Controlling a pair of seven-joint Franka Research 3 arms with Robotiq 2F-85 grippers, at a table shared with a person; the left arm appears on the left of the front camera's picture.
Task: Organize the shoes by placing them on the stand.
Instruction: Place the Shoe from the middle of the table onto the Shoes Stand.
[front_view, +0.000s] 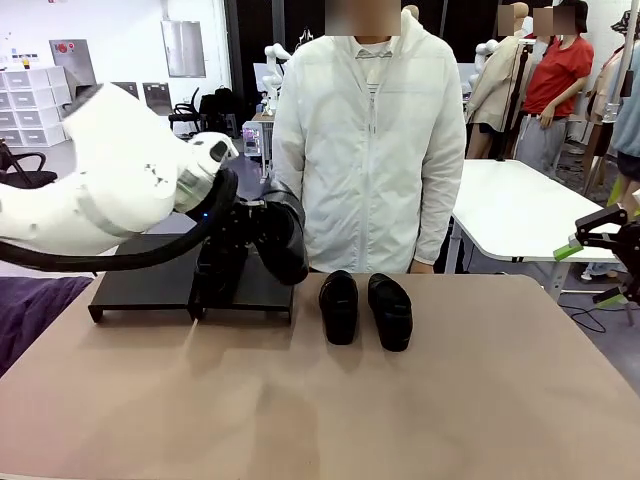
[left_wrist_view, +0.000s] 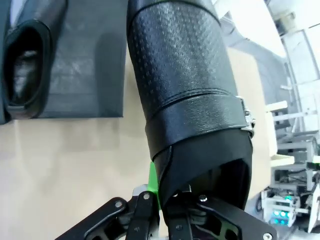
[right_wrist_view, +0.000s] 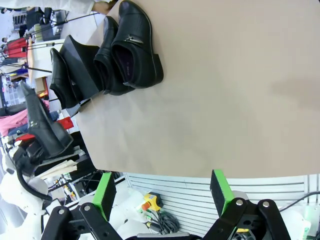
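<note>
Two shoes (front_view: 338, 306) are set side by side near the table's (front_view: 450, 400) far edge. Wide open, right gripper (right_wrist_view: 162, 192) is held off the right edge. At far left, third shoe (front_view: 283, 240) is clamped by left gripper (left_wrist_view: 162, 200) over stand (front_view: 140, 290); fourth shoe (left_wrist_view: 27, 65) lies on it.

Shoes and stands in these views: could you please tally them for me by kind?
Shoes: 4 (held shoe in the left gripper, stand shoe on a stand, left table shoe, right table shoe)
Stands: 2
Total: 6
</note>
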